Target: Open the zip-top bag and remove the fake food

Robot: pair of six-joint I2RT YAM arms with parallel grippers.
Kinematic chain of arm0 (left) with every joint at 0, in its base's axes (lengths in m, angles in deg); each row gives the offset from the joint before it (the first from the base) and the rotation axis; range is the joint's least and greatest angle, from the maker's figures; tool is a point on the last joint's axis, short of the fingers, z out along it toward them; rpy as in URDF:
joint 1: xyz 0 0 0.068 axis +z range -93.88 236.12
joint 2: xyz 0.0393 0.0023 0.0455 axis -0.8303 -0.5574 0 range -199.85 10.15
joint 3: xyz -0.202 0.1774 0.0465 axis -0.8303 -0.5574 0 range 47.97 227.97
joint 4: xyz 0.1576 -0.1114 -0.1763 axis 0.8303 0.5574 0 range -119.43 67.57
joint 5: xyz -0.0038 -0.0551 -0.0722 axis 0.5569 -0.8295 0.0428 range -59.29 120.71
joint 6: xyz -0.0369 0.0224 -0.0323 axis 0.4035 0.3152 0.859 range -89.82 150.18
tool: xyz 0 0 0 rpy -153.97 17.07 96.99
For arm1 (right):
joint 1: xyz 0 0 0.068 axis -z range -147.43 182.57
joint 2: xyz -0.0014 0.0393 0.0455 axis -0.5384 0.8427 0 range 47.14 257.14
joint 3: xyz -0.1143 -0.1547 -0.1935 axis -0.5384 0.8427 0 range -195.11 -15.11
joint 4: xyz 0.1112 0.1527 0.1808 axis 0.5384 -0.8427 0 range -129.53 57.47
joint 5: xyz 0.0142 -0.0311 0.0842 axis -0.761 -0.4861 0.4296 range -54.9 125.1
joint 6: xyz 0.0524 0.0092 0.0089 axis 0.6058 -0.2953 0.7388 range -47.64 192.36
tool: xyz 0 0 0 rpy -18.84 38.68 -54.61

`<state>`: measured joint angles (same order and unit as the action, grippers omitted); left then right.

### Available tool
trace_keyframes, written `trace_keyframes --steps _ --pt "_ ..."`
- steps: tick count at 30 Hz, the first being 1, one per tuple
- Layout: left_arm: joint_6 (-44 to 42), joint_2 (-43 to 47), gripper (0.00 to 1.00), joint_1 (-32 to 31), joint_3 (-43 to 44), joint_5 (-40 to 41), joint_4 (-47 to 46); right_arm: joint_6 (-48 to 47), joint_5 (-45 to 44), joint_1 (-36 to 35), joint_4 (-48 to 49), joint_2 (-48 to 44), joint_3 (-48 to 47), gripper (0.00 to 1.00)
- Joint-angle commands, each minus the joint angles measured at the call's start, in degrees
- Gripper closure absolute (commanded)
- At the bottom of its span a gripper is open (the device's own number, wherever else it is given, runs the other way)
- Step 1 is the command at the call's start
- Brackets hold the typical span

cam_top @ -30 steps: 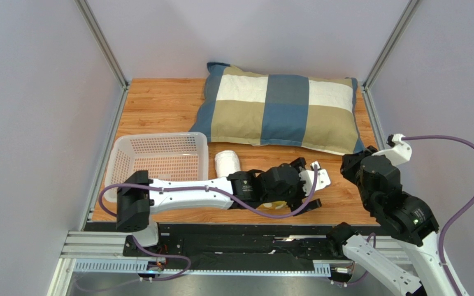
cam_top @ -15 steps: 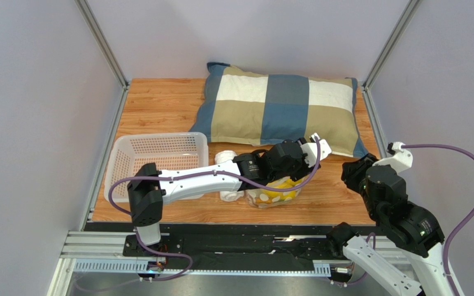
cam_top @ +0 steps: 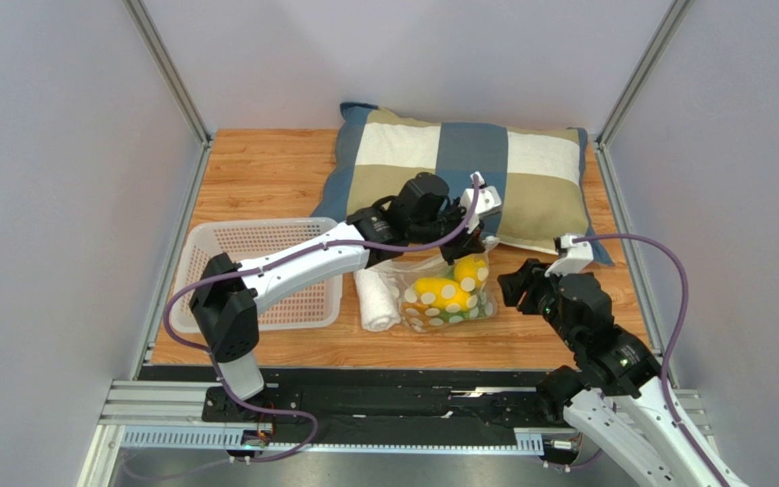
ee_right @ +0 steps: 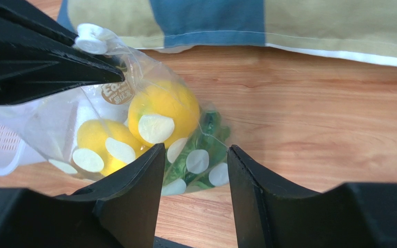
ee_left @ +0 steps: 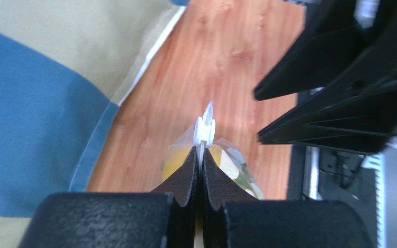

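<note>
Hanging by its top edge, the zip-top bag [cam_top: 446, 300] is sitting toward the middle of the table [cam_top: 262, 172], just near of the pillow [cam_top: 465, 178] and just right of the rolled towel [cam_top: 373, 300]; whether its bottom is touching the wood, I cannot tell. Two yellow lemons [ee_right: 159, 111] are showing through the dotted plastic, one higher and to the right, the other lower and to the left, with the green leafy vegetable [ee_right: 208, 137] lying under them at the bag's right side. The white slider [ee_left: 204, 129] is standing at the top seam, and the seam is looking shut there. The left gripper [ee_left: 199, 155] is pinching the bag's top just below that slider, jaws pressed together on the plastic, its arm reaching in from the left over the towel. The right gripper [ee_right: 195, 150] is hovering just right of the bag, jaws spread apart and holding nothing, pointing at the bag's lower right part. The white basket [cam_top: 206, 266] is resting at the left side of the table, just left of the towel, partly under the left arm.
</note>
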<state>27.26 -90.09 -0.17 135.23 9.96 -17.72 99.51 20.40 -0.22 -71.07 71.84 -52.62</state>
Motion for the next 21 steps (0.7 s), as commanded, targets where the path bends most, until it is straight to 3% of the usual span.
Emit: trace_keyframes --steps 1,10,15,21 --pt "-1.0 4.7 1.00 2.0 0.0 -20.0 -0.5 -7.4 8.0 0.0 17.2 -3.0 4.4 0.48" --pt "-5.1 3.1 1.00 3.2 3.8 -33.9 4.6 -13.3 19.5 0.0 28.1 -15.0 14.7 0.49" --pt "-7.6 1.6 1.00 3.2 6.9 -39.1 9.2 -15.3 20.5 0.0 28.0 -14.2 15.5 0.50" --pt "-10.3 0.3 1.00 3.3 9.3 -39.9 14.0 -16.1 25.6 0.0 30.6 -13.7 16.3 0.48"
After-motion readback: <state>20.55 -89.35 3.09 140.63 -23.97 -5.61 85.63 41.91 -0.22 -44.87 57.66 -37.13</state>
